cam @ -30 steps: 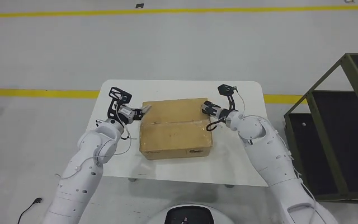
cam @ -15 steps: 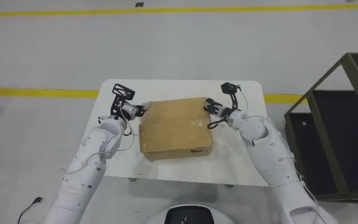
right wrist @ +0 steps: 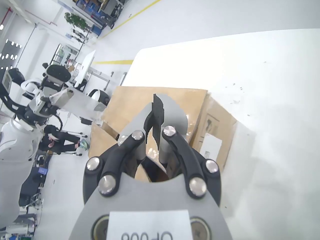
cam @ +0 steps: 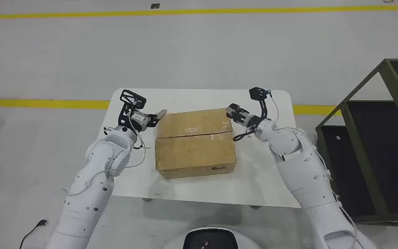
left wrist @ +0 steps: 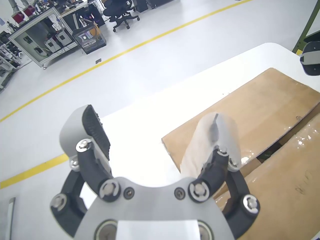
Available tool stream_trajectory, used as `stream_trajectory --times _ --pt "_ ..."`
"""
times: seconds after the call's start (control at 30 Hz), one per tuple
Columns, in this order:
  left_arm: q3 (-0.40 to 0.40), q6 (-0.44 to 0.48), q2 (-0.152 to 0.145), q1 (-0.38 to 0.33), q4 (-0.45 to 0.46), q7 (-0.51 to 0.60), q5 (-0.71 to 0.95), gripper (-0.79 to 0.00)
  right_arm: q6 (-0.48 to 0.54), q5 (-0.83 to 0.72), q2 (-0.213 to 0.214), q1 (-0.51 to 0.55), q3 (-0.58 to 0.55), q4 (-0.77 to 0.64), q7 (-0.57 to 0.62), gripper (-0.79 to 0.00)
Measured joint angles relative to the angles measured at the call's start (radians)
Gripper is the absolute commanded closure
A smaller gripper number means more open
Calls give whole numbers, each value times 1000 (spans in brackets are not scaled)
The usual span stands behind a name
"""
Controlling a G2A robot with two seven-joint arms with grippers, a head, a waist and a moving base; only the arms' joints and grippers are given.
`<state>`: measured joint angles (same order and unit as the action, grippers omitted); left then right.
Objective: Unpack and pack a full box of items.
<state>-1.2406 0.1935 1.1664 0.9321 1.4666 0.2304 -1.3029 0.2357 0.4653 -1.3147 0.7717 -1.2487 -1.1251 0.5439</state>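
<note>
Two grippers now drawn back off the lid they were over a second ago. Left gripper (cam: 152,117) (left wrist: 152,118) spread wide beside the cardboard box (cam: 196,146) (left wrist: 262,116) (right wrist: 125,101), at its far left corner. Right gripper (cam: 231,111) (right wrist: 156,101) pinched together on nothing at the far right corner. Box mid-table (cam: 261,180), long axis and slightly gaping flap seam parallel to the table's long edges.

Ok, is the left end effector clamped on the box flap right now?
No, the left end effector is wide open at the box flap corner, with white table showing between its fingers.
</note>
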Motion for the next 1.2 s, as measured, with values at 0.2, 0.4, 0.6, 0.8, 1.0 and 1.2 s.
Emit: stream_trajectory --times 0.2,0.4,0.6,0.8,1.0,1.2 --pt "17 -5 8 -26 10 9 9 -785 -37 13 16 -6 -71 -7 -46 0" --pt "-3 1 9 -31 5 14 30 -785 59 -78 14 6 -29 -69 90 0" --pt "-42 1 4 -6 35 23 40 -785 133 -124 -1 22 80 -46 198 0" --pt "-84 7 -3 34 76 35 45 -785 155 -34 -16 -8 178 50 202 0" --pt "-108 8 -6 58 109 47 48 -785 115 10 -34 -47 230 117 121 0" --pt "-110 18 -5 68 147 57 64 -785 130 11 -42 -68 251 119 103 0"
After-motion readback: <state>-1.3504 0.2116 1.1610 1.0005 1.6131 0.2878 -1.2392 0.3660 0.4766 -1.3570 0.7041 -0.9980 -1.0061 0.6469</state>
